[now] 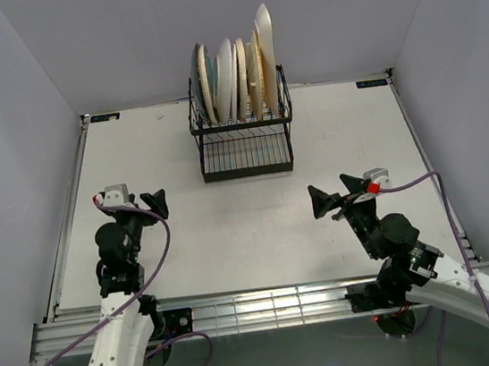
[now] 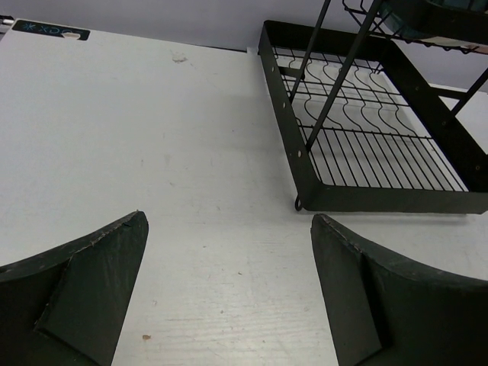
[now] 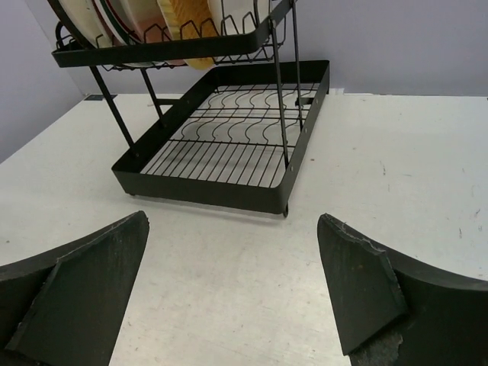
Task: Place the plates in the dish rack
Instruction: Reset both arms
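We see the plates (image 1: 235, 76) standing on edge in the upper slots of the rack (image 1: 245, 151), at the far middle of the table (image 1: 234, 238). Our left gripper (image 1: 131, 200) and right gripper (image 1: 336, 193) hang well back from it, jaws apart and empty. We judge loading done, with only a retreat left.

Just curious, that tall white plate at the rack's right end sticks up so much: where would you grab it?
Probably its top rim, coming down from above. The tall white plate stands on edge in the upper tier of the dish rack, rising clear of the neighbouring plates. Lower down, those plates and the rack's wires crowd it, so only the top is free.
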You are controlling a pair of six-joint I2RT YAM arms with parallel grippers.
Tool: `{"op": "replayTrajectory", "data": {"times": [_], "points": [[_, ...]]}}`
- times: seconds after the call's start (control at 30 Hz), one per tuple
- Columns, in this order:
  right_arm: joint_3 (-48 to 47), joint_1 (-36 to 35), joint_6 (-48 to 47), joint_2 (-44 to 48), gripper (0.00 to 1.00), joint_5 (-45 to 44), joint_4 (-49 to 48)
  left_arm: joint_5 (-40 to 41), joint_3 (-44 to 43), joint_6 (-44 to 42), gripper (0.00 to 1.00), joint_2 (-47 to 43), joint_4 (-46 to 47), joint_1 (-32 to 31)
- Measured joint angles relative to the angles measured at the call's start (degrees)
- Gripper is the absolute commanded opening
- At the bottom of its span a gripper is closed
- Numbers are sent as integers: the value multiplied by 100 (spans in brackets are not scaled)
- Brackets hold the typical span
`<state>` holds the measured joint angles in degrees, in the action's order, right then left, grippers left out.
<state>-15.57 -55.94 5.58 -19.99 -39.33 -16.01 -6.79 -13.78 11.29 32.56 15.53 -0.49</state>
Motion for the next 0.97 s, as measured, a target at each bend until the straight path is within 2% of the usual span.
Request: {"op": "replayTrajectory", "data": {"times": [0.17, 0.47, 0.7, 0.97], "points": [[546, 0, -13, 358, 95, -278, -177, -162, 118, 28, 98, -125, -15, 0], [708, 0, -197, -269, 95, -568, -501, -505, 385, 31, 98, -785, -4, 0], [723, 0, -256, -426, 95, -671, -728, -592, 389, 33, 98, -675, -7, 0], [798, 0, -262, -160, 95, -684, -846, -577, 389, 39, 98, -557, -7, 0]]}}
